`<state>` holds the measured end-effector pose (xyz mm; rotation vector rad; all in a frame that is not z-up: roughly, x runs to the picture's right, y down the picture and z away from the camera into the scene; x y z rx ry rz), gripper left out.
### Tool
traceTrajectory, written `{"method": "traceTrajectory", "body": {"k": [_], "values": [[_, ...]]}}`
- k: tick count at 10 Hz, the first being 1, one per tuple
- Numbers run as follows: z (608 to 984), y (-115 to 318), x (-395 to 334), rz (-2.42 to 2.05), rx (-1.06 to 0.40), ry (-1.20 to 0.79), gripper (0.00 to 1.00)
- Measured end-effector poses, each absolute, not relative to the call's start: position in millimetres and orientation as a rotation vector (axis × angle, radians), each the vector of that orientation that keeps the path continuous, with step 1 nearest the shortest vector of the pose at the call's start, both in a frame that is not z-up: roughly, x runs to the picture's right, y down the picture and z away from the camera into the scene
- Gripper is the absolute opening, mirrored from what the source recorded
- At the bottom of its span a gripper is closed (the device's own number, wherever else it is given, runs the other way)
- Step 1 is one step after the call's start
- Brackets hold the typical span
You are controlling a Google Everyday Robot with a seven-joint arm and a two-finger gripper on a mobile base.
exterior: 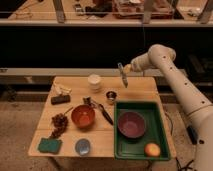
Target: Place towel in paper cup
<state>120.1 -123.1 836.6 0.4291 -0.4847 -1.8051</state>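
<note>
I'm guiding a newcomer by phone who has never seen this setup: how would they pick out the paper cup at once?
Find the wooden table and look along its far edge, a little left of centre in the camera view. There stands the paper cup, with the pincer hanging to its right. It is short, wide and white-cream, unlike the smaller shiny dark metal cup just nearer the camera.
</note>
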Motion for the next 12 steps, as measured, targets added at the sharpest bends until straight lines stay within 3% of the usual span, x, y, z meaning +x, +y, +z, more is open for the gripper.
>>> {"method": "traceTrajectory", "body": {"k": [8,12], "values": [[831,-136,9,-1.975,0.506,-0.465,0.14],[852,-132,-13,-2.017,0.463,-0.418,0.14]]}}
